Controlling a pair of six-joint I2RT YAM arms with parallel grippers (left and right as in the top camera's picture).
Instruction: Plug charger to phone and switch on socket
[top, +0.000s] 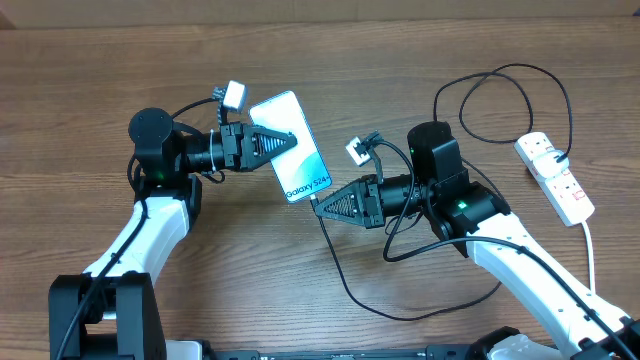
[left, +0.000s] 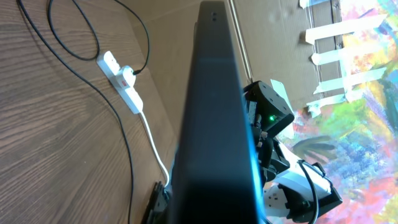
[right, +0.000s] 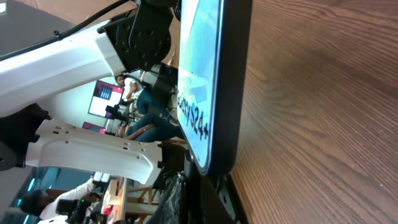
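Observation:
The phone (top: 302, 168) is held tilted above the table, its screen up and the "Galaxy S24" end towards the right arm. My left gripper (top: 288, 140) is shut on its front and back. In the left wrist view the phone (left: 214, 112) is a dark slab seen edge-on. My right gripper (top: 322, 206) is shut on the charger's connector tip, which is pressed against the phone's lower end (right: 214, 158). The charger's thin black cable (top: 345, 285) loops over the table to the white plug (top: 563, 159) in the white socket (top: 556, 177).
The socket's thick white cord (top: 590, 250) runs towards the front right edge. The black cable makes a big loop (top: 500, 75) at the back right and another by the front edge (top: 420, 315). The socket (left: 123, 79) also shows in the left wrist view.

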